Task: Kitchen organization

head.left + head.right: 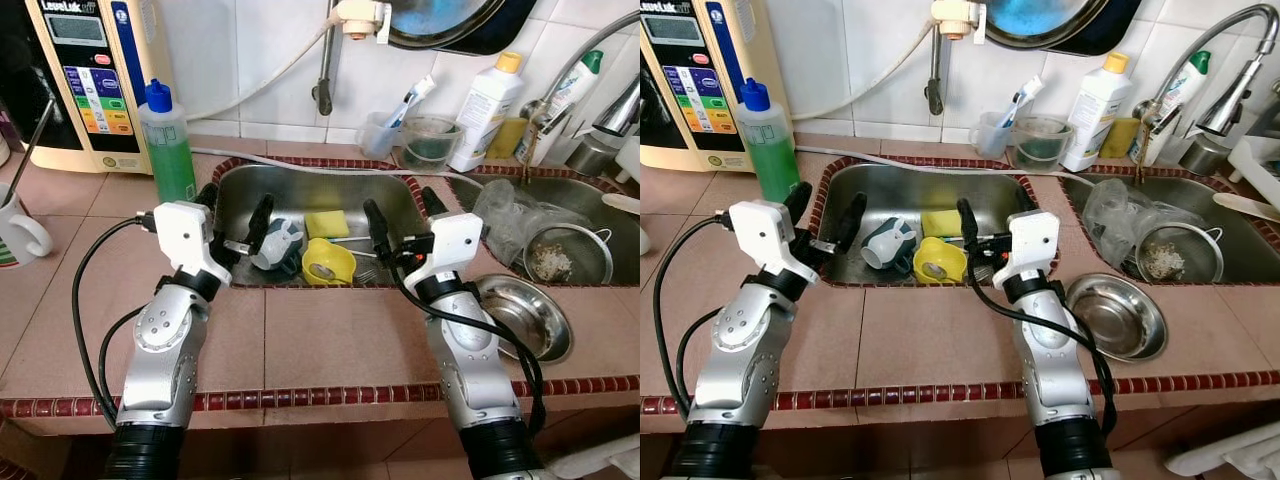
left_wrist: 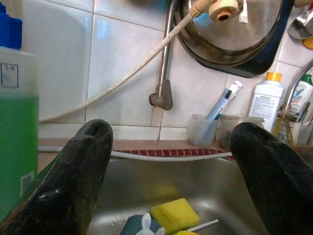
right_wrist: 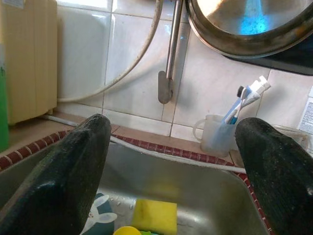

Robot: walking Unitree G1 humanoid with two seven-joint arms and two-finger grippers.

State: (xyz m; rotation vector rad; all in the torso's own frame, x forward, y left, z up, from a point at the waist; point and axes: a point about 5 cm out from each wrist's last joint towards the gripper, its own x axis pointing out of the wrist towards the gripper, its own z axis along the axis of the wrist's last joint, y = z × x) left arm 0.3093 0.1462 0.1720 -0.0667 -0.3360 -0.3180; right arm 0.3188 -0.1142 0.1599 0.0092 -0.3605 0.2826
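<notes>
Both silver arms reach over the tiled bench (image 1: 320, 340) toward the sink (image 1: 300, 180) | left claw (image 1: 235, 215) spread wide at sink's near-left rim | right claw (image 1: 403, 222) spread wide at near-right rim | inside sink: yellow cup (image 1: 328, 263), yellow sponge (image 1: 327, 223), grey bunny cup (image 1: 277, 245) | green soap bottle (image 1: 168, 145) left of sink

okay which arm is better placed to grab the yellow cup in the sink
Probably the right. The right gripper hangs open over the sink's near edge, with the yellow cup just beside its inner finger. The left gripper, also open, has the grey-and-white cup between it and the yellow one.
</notes>
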